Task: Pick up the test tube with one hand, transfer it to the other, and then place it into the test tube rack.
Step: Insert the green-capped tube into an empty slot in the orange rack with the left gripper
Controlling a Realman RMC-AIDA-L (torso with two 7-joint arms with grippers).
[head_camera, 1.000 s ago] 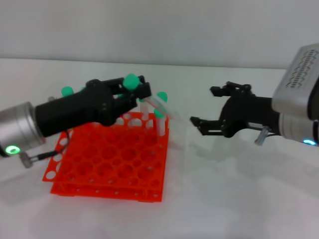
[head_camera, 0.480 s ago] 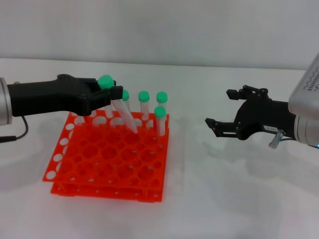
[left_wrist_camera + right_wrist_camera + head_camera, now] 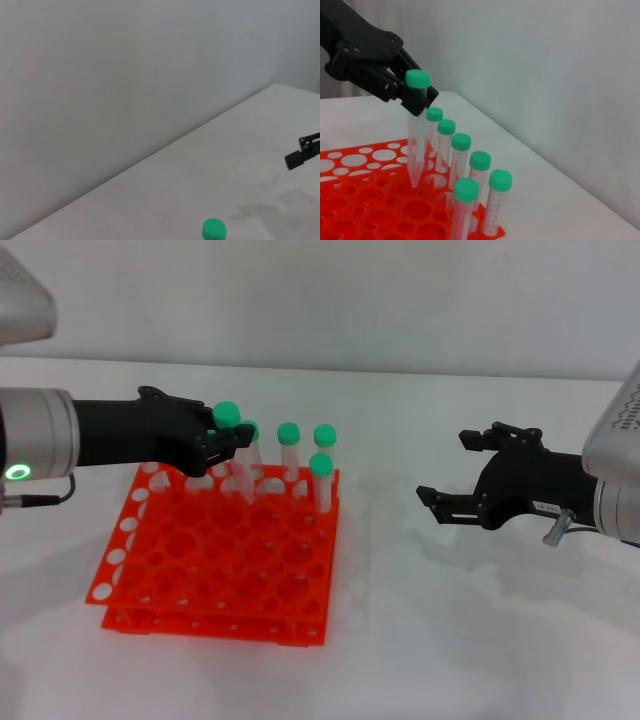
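Note:
My left gripper (image 3: pixel 224 439), black with a green-lit wrist, is shut on a test tube (image 3: pixel 238 468) just under its green cap. The tube hangs nearly upright, its tapered tip just above a hole in the back rows of the orange-red test tube rack (image 3: pixel 212 565). The right wrist view shows the held tube (image 3: pixel 415 150), the left gripper (image 3: pixel 413 98) and the rack (image 3: pixel 355 200). Several more capped tubes (image 3: pixel 321 482) stand in the rack's back right corner. My right gripper (image 3: pixel 468 478) is open and empty, to the right of the rack above the table.
The white table (image 3: pixel 450 640) runs back to a plain wall. The left wrist view shows one green cap (image 3: pixel 214 229) and a tip of the right gripper (image 3: pixel 301 155) far off. A thin cable (image 3: pixel 40 502) hangs by the left wrist.
My left gripper has swung the tube from slanted to nearly upright and lowered it over the rack's back rows. My right gripper has drawn back to the right and down a little.

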